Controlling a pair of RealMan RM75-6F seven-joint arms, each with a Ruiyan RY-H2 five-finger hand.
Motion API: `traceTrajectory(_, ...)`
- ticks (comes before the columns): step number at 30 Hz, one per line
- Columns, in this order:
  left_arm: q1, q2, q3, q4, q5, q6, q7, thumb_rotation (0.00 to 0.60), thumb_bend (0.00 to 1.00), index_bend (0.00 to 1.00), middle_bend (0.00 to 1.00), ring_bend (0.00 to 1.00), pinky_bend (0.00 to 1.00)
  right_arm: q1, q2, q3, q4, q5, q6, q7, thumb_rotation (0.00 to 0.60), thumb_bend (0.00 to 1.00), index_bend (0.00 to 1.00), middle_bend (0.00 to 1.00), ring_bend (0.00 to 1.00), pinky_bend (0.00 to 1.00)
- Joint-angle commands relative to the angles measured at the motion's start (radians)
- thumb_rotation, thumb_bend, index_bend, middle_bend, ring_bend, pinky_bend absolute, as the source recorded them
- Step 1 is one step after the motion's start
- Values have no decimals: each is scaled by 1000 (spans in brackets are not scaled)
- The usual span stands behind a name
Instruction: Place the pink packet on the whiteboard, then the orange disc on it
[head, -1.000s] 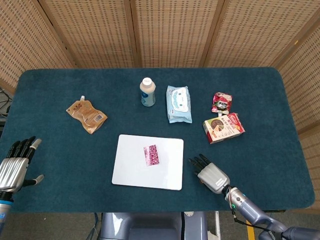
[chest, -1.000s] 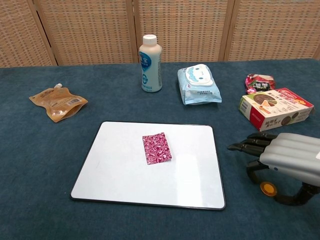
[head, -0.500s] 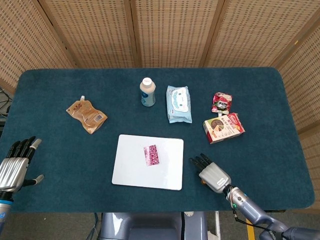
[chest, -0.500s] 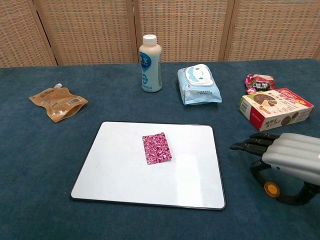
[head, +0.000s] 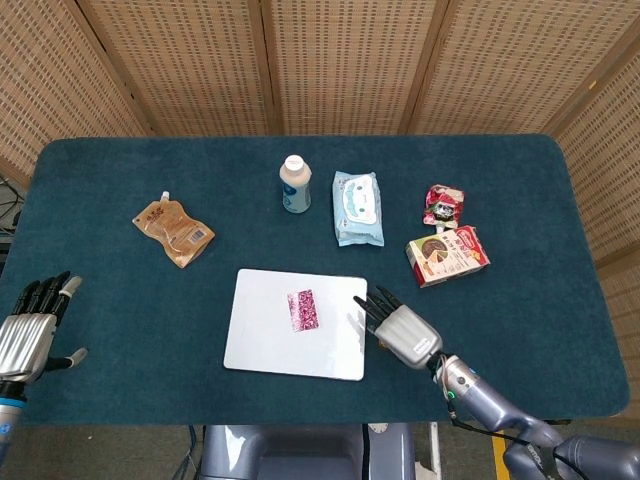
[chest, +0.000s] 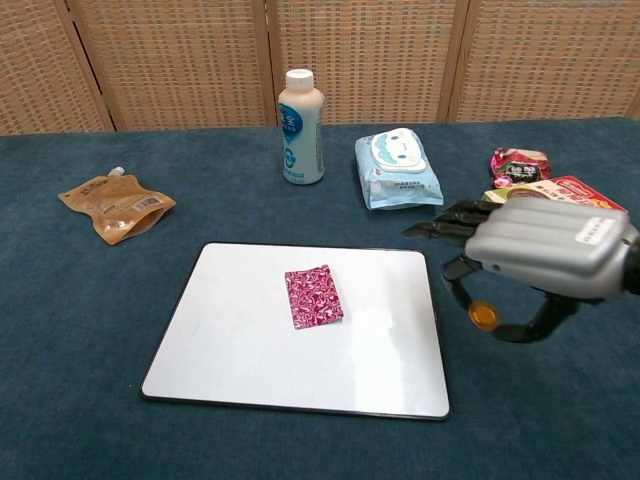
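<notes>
Centrally, toward the near edge of the blue table (head: 520, 180), lies the whiteboard (head: 265, 335), flat, and everything else is placed from it. Over its right edge hangs the right hand (chest: 545, 250), back upward, fingers (chest: 445, 222) stretched toward the board, with the orange disc (chest: 483, 316) pinched underneath between the thumb and a finger, clear of the cloth. Far off to the board's left, at the table's near corner, the left hand (head: 28, 330) is spread and holds nothing. Beyond the board's far right corner lies a pale blue wipes pack (head: 357, 208), and further right a red snack box (head: 447, 255) with a small red wrapper (head: 442, 205) behind it. A brown spouted pouch (head: 174, 231) lies beyond the far left corner; a white bottle (head: 294, 184) stands upright straight behind the board. The pink packet (chest: 313, 296) lies flat near the board's middle.
</notes>
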Motion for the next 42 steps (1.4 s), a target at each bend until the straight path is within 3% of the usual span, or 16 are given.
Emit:
traceTrajectory(1,4,3,4,-6,14,10,0,600,0,0,0,0,0,82,-2,76,-49,81,-95,-100,600,341,576,0,0,0)
traceTrajectory(8,-4,12,-1,-13,1,-5,-5,600,0,0,0,0,0,220,-102,171,-25,245,-217,-233,600,340,576,0,0,0)
traceTrajectory(14,-14,15,-3,-22,-19,-28,8,600,0,0,0,0,0,359,-243,207,118,357,-296,-338,600,350,576,0,0,0)
traceTrajectory(22,-30,17,-18,-9,-75,-66,-5,600,0,0,0,0,0,474,-359,222,287,486,-324,-386,600,352,576,0,0,0)
traceTrajectory(34,-38,25,-22,4,-88,-84,-37,600,0,0,0,0,0,512,-372,165,323,588,-296,-419,600,351,563,0,0,0)
traceTrajectory(39,-38,26,-22,4,-87,-82,-39,600,0,0,0,0,0,524,-362,132,315,607,-286,-429,600,318,127,0,0,0)
traceTrajectory(42,-37,27,-22,4,-88,-79,-42,600,0,0,0,0,0,530,-353,124,305,616,-272,-433,600,311,31,0,0,0)
